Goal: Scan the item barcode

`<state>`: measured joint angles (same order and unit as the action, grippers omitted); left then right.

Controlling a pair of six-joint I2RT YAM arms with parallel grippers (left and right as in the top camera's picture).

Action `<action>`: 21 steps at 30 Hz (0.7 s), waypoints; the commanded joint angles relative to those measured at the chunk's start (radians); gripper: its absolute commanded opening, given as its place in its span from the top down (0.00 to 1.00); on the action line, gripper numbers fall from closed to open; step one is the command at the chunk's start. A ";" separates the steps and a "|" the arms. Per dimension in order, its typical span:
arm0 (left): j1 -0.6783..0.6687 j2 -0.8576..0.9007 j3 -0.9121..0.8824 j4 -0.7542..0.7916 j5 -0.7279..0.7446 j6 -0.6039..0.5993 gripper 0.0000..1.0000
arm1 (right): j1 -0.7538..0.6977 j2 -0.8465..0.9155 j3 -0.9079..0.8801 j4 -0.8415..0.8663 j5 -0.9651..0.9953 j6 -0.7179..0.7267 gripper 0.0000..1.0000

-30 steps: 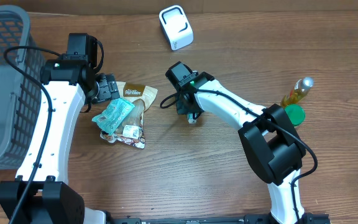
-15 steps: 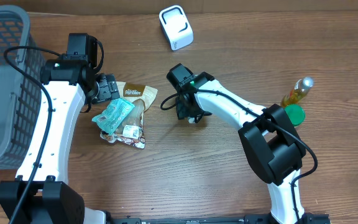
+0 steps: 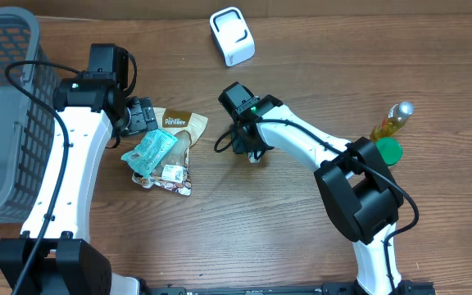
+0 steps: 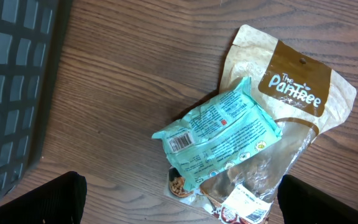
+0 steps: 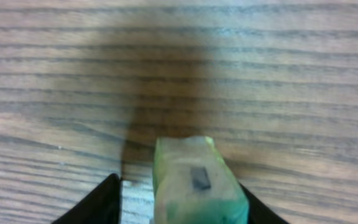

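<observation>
Right gripper (image 3: 249,147) is low over the tabletop (image 3: 244,229), near the centre. Its fingers (image 5: 98,202) flank a small green item (image 5: 194,180) close to the wood; whether they clamp it cannot be told. Left gripper (image 3: 142,115) is spread wide and holds nothing, just beside a teal packet (image 4: 219,134) lying on a brown pouch (image 4: 294,93). Scanner (image 3: 232,35) stands at the far edge, well apart from the item. Grey basket (image 3: 6,49) is at the left edge; its contents cannot be made out.
</observation>
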<state>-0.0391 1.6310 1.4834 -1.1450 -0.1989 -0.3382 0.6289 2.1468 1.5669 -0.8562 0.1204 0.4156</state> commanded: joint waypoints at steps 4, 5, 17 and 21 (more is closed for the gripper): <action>-0.003 0.003 0.009 0.000 -0.003 -0.010 0.01 | -0.002 -0.037 -0.002 0.015 0.021 0.002 0.35; -0.003 0.003 0.009 0.000 -0.002 -0.010 0.00 | -0.002 -0.037 -0.002 0.017 0.021 0.002 0.30; -0.003 0.003 0.009 0.000 -0.002 -0.010 0.00 | -0.002 -0.085 -0.001 0.009 0.018 0.032 0.14; -0.003 0.003 0.009 0.000 -0.002 -0.010 0.00 | -0.002 -0.091 -0.001 0.005 0.018 0.032 0.14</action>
<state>-0.0391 1.6310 1.4834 -1.1450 -0.1989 -0.3382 0.6289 2.1033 1.5665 -0.8532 0.1310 0.4412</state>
